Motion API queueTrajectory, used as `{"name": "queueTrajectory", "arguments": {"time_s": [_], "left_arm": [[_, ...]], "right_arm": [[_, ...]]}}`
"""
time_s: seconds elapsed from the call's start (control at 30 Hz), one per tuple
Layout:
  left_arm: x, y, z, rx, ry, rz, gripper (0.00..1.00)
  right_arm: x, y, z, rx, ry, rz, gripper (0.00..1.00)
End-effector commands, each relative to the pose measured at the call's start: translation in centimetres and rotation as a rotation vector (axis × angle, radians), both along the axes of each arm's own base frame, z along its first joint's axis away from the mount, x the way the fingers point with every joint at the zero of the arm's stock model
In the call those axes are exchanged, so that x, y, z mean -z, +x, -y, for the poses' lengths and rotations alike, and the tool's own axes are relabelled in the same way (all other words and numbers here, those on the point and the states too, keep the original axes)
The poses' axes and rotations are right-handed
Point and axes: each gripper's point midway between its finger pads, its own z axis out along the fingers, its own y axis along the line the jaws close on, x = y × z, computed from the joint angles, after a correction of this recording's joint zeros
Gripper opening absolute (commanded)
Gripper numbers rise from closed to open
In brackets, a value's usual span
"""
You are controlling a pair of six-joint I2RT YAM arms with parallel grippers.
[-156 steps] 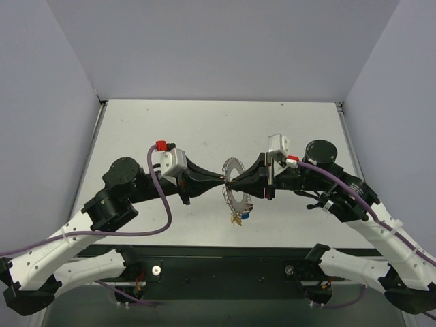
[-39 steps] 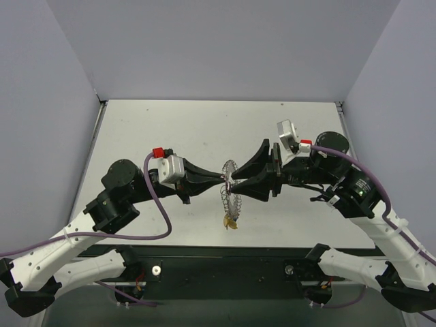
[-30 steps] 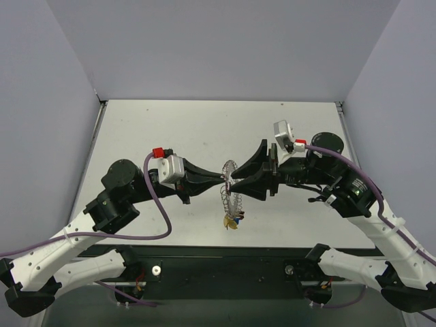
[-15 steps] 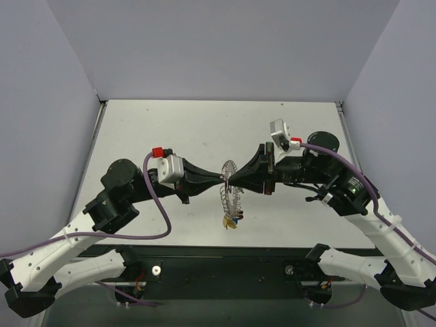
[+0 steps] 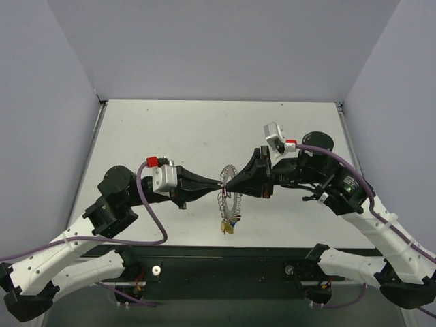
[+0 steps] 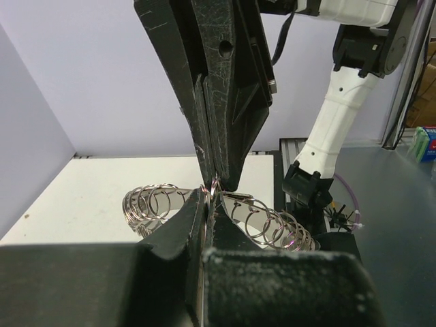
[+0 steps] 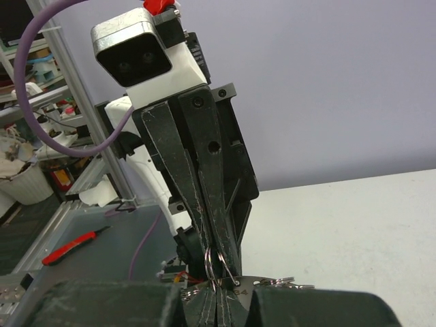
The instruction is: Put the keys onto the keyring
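The keyring (image 5: 224,201), a silvery coil-textured wire ring, hangs above the table between both arms and is seen nearly edge-on. A small cluster of keys (image 5: 229,225) with yellow and blue heads dangles from its near end. My left gripper (image 5: 219,183) and right gripper (image 5: 230,184) meet tip to tip at the ring's upper part, each shut on its wire. In the left wrist view the left gripper (image 6: 206,199) pinches the keyring (image 6: 151,203) while the right fingers (image 6: 225,102) come down from above. In the right wrist view the right gripper (image 7: 216,294) clamps the keyring (image 7: 212,261) beside a metal tag (image 7: 242,289).
The white table (image 5: 170,129) is boxed in by grey walls at the left, back and right. A black base rail (image 5: 225,262) runs along the near edge. Purple cables loop off both arms.
The right gripper's jaws, open around the ring a second ago, have shut on it. The left arm has drawn back a little to the left, and the ring hangs slightly closer to the table's near edge.
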Motion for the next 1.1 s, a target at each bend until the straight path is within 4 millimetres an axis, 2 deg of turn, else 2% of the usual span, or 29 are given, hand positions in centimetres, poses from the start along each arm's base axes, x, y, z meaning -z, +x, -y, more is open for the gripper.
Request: {"name": "queueTrajectory", "arguments": {"time_s": [0.0, 0.3, 0.47, 0.77, 0.8, 0.87, 0.9, 1.07], "left_arm": [[-6.4, -3.6, -1.8, 0.106, -0.200, 0.210, 0.00], [-5.8, -5.4, -1.7, 0.204, -0.142, 0.319, 0.00], [-5.6, -6.1, -1.7, 0.246, -0.128, 0.371, 0.00], [-6.5, -6.6, -1.7, 0.270, -0.222, 0.399, 0.00], [-7.3, -6.8, -1.9, 0.271, -0.263, 0.424, 0.00], [-6.8, -6.9, -1.6, 0.297, -0.271, 0.392, 0.00], [-7.3, -7.1, -1.8, 0.302, -0.297, 0.411, 0.00], [-7.2, -7.5, -1.4, 0.349, -0.292, 0.415, 0.00]], "right_arm": [[1.3, 0.6, -0.7, -0.028, -0.019, -0.022, 0.00], [1.1, -0.9, 0.0, -0.166, -0.031, -0.059, 0.00], [1.8, -1.5, -0.1, -0.222, -0.060, -0.090, 0.00], [2.4, -1.9, 0.0, -0.242, -0.079, -0.117, 0.00], [2.5, -1.8, 0.0, -0.245, -0.078, -0.095, 0.00], [2.6, -1.8, 0.0, -0.250, -0.079, -0.098, 0.00], [2.6, -1.9, 0.0, -0.258, -0.078, -0.098, 0.00], [2.8, -2.0, 0.1, -0.265, -0.086, -0.103, 0.00]]}}
